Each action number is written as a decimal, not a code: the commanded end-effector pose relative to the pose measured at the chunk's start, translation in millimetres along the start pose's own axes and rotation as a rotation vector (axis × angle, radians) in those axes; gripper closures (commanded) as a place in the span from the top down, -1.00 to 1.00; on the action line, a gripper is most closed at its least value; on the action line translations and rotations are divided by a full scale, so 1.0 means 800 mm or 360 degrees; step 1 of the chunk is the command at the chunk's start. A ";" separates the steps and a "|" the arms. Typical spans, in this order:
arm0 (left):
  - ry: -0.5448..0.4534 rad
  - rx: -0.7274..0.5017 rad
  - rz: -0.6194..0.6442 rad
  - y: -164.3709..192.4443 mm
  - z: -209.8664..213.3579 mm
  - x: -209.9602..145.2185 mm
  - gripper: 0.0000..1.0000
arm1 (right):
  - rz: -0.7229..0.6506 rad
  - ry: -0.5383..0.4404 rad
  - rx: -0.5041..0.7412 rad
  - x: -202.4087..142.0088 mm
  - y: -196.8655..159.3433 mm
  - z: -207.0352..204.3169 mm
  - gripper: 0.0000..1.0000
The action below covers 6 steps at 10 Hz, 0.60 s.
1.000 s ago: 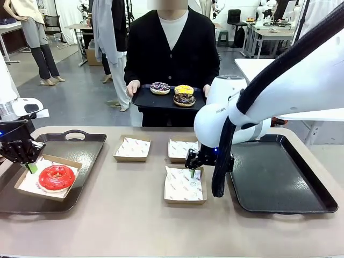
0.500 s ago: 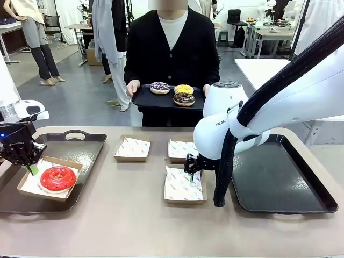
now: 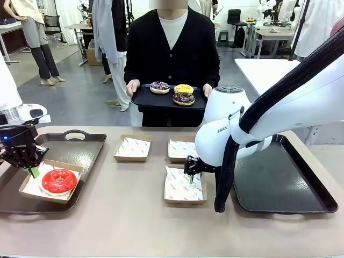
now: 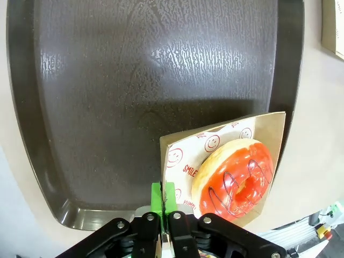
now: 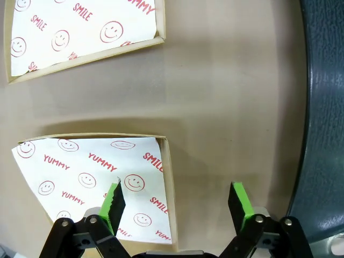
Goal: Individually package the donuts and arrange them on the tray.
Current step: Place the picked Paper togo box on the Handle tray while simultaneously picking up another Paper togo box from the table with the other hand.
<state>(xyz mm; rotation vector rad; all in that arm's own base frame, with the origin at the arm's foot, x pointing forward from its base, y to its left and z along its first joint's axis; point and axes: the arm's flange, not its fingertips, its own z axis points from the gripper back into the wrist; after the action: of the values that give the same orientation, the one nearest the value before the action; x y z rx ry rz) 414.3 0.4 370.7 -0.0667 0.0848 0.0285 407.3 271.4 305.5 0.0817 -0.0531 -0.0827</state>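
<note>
Across the tan table (image 3: 123, 215) lie 2 big dark trays: the right tray (image 3: 279, 183) bare, the left tray (image 3: 80, 148) under a single package. At the far side a person (image 3: 172, 54) in a black cardigan holds a smaller serving tray (image 3: 145, 100) in both hands, above the table's far edge. Between the 2 big trays sit 3 empty boxes (image 3: 132, 148), shallow cardboard lined with smiley-print paper, 2 side by side farther off and 1 nearer. A 4th, the paper-lined box (image 3: 48, 196), is held just above the near end of the left tray, a corner reaching that tray's rim, with the red donut (image 3: 59, 181) lying flat in it. On the serving tray are 3 more donuts: the purple donut (image 3: 159, 87), the yellow donut (image 3: 184, 88) and, nearer, the chocolate donut (image 3: 184, 98). The left hand (image 3: 33, 171) is clamped on the paper-lined box's edge, just beside the red donut. The right hand (image 5: 174, 201) is spread wide astride the near empty box's wall, 1 pad over the paper, 1 over bare table.
</note>
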 end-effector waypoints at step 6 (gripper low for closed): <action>0.0030 0.0083 -0.0033 -0.011 -0.009 0.012 -0.97 | -0.0056 -0.0082 -0.0050 -0.008 0.000 -0.004 1.00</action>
<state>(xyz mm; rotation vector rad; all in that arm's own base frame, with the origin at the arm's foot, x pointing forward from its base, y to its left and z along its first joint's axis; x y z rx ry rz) 419.2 -8.9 361.3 -0.0435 0.1092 0.0017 406.0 270.5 306.2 0.0713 -0.0630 -0.0956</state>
